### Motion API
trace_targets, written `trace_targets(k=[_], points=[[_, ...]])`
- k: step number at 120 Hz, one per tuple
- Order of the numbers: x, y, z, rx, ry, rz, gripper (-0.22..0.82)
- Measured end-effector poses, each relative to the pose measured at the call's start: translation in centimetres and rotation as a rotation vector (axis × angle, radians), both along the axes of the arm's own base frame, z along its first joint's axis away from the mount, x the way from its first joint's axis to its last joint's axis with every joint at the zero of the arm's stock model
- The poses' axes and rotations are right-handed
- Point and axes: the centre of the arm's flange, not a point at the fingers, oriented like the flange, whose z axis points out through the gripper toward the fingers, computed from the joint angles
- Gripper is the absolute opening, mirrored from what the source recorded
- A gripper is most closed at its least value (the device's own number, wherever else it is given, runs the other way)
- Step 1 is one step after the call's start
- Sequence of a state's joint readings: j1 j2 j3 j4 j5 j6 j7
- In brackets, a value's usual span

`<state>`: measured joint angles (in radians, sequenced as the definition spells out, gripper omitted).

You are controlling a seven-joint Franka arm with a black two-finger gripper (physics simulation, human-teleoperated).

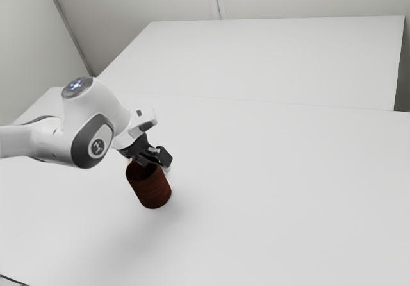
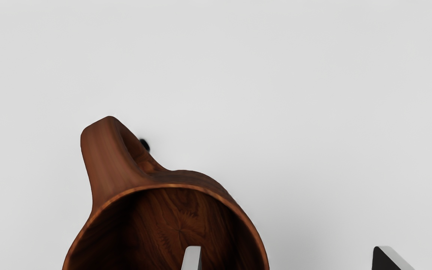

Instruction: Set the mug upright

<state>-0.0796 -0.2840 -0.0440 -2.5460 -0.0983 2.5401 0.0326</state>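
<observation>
The brown wooden mug [image 1: 150, 188] appears tilted in the exterior view, its mouth toward the exterior view's upper left; whether its base rests flat on the table is unclear. My gripper [image 1: 155, 163] is at its rim. In the wrist view the mug [image 2: 105, 161] shows its open mouth and its handle, which points away from the fingers. The gripper [image 2: 289, 257] stands open around one side of the wall, with one finger over or inside the mouth and the other outside, apart from the mug.
The white table [image 1: 275, 190] extends around the mug, with another white surface [image 1: 269, 61] beyond it. A small black spot [image 2: 145, 144] shows beside the mug's handle. A dark thin line lies at the exterior view's lower left corner.
</observation>
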Motion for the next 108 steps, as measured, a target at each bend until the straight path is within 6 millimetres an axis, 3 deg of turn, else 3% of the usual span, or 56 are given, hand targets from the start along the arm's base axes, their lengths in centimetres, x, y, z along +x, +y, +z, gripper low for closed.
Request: trace_targets(k=[34, 91, 108], points=[[3.2, -0.7, 8.1, -0.048, 0.032, 0.029, 0.57], [8.7, -1.8, 16.9, -0.017, 0.203, 0.037, 0.6], [9.7, -2.0, 18.7, -0.005, 0.23, 0.039, 0.6]])
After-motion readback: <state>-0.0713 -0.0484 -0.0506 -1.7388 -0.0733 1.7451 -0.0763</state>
